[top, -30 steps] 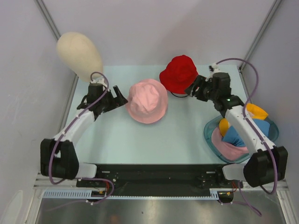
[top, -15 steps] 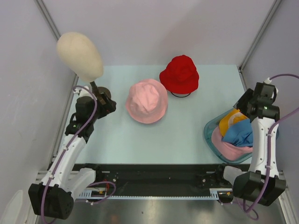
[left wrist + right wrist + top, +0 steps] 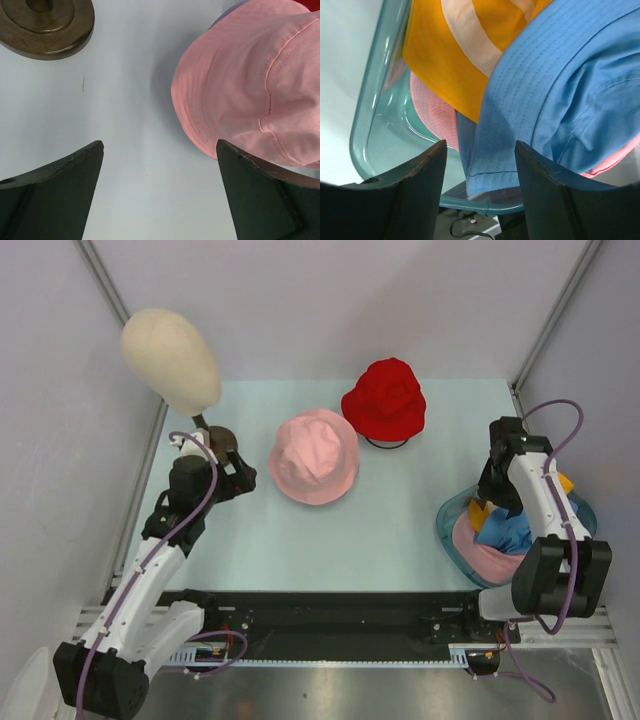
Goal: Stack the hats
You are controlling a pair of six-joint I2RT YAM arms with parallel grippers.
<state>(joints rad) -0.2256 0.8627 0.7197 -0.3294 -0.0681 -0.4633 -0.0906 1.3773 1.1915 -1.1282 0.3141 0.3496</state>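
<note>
Open left claw (image 3: 159,187), pink hat (image 3: 255,85) right, wooden base (image 3: 47,22) upper left

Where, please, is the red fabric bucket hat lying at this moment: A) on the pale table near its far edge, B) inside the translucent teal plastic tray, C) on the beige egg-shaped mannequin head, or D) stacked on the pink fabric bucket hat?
A: the red fabric bucket hat lies on the pale table at its far side, behind the pink fabric bucket hat, not on it.
</note>
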